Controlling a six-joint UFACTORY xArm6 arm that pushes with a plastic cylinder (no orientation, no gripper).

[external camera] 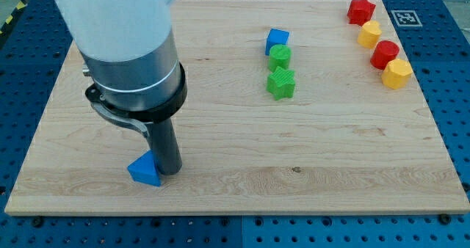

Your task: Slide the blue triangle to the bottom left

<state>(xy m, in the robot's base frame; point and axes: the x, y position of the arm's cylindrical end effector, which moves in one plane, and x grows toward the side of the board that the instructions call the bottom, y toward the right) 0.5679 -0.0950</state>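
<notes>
Near the wooden board's bottom-left corner, the blue triangle sits against my tip, apparently touching its left side. The rod has no jaws. Green blocks stand close together.

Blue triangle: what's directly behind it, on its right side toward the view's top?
My tip stands right behind the blue triangle, against its right edge, apparently touching. The rod hides the board just behind it, so whether anything lies there cannot be seen.
</notes>
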